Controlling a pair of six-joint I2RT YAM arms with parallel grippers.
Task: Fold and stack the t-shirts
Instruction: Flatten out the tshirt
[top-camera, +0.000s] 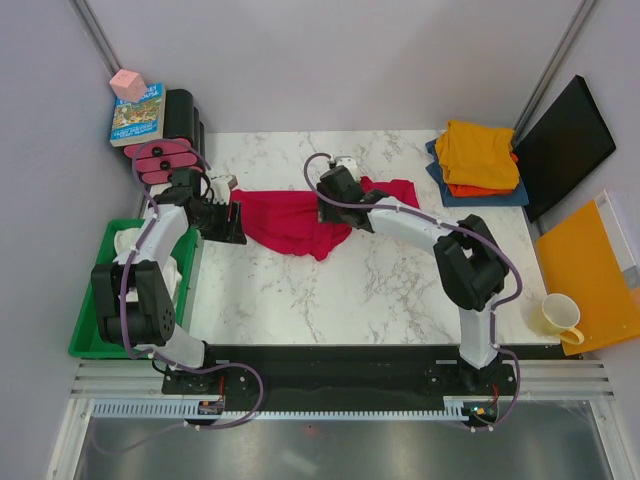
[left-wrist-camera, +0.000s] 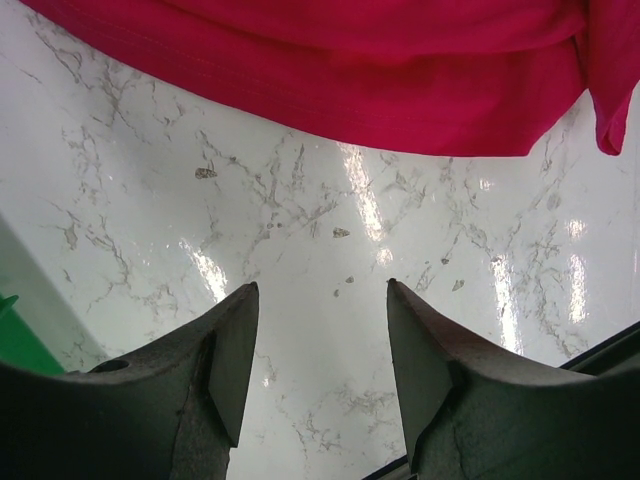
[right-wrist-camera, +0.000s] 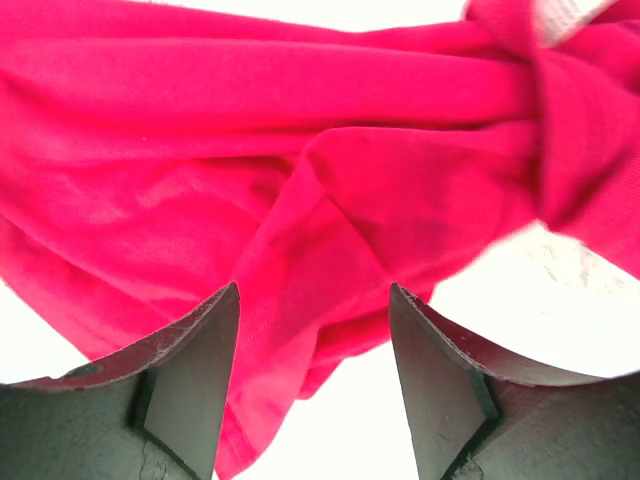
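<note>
Marble table (top-camera: 350, 290); wrist views show left end effector (left-wrist-camera: 322, 283) spread, right (right-wrist-camera: 314, 290) spread over t-shirt (right-wrist-camera: 300, 100).

Bright even light; glare streaks the marble table (left-wrist-camera: 365, 200), and the right wrist view is overexposed, slightly soft.

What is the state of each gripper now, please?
Left gripper: open, holding nothing, above the marble table.
Right gripper: open, over the red t-shirt, not clamped on it.
</note>
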